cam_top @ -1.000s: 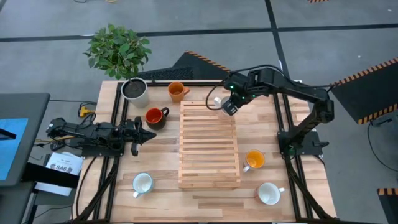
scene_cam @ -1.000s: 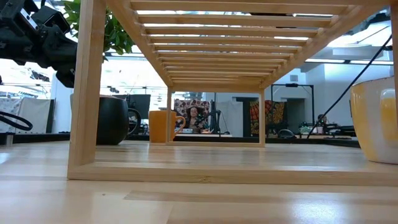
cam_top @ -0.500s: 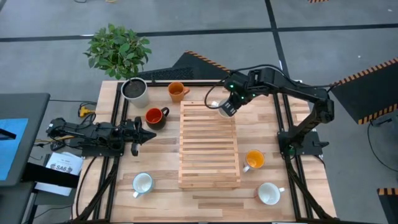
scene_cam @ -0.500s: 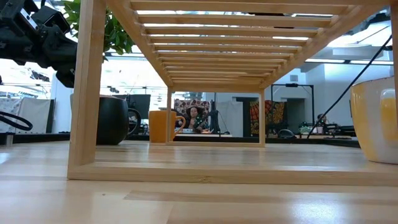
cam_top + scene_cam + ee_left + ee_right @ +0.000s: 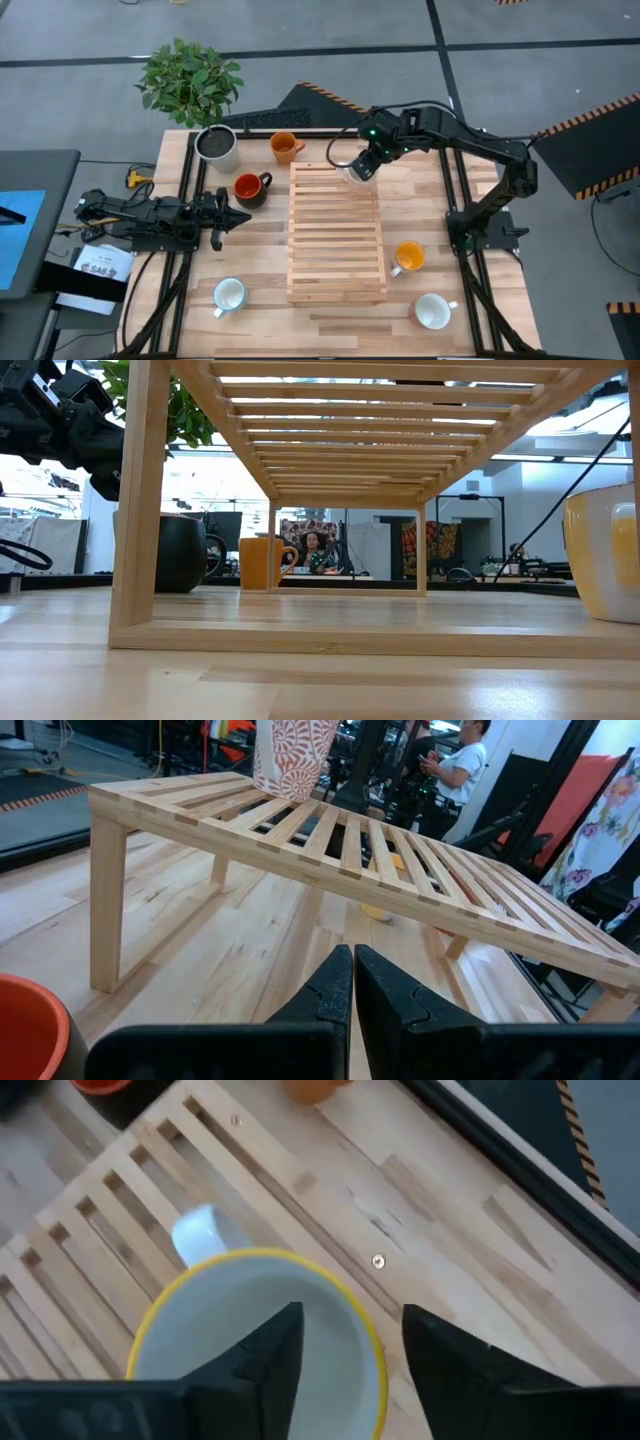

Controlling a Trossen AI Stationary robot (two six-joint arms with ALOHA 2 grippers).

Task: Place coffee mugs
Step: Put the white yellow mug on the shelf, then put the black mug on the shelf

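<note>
A white mug with a yellow rim [image 5: 250,1330] stands upright on the far end of the slatted wooden rack [image 5: 337,240], its handle [image 5: 196,1235] pointing away from my right gripper. My right gripper [image 5: 350,1350] hangs over it, open. One finger is inside the mug and one outside its wall, and neither touches it. The same mug [image 5: 349,175] peeks out beside the gripper [image 5: 360,168] in the high view. My left gripper [image 5: 352,982] is held shut above the table's left [image 5: 236,218], holding nothing.
On the table stand an orange mug [image 5: 285,147], a red mug with a dark outside [image 5: 249,187], a second orange mug [image 5: 408,257] and two white mugs [image 5: 229,294] [image 5: 433,311]. A pale pot of soil [image 5: 216,146] stands far left. People show in the room behind.
My right gripper has shifted a little toward the table's far-left corner above the rack's far end. The mug stays on the rack.
</note>
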